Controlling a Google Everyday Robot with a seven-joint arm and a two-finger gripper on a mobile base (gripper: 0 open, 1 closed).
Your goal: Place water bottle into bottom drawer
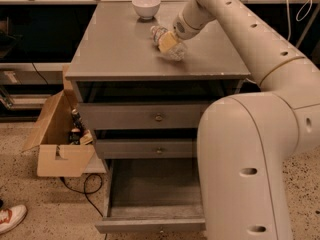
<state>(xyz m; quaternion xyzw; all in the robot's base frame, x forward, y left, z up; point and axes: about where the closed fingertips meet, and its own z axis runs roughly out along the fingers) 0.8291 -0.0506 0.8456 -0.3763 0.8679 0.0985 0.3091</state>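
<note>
Grey wooden cabinet with three drawers. The gripper [168,42] is over the grey tabletop [117,46], right of centre, its tan fingers [164,40] closing around the small clear ribbed plastic water bottle [178,51], which tilts with its white cap up-left. The wide, shallow bottom drawer [155,186] stands pulled open below. A white bowl [146,6] sits at the tabletop's rear edge.

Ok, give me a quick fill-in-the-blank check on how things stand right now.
1. The bottom drawer is pulled ___.
2. The water bottle lies on the ___ of the cabinet, with the gripper right at it.
3. The bowl behind them is ___ in colour.
Missing words: open; top; white.
</note>
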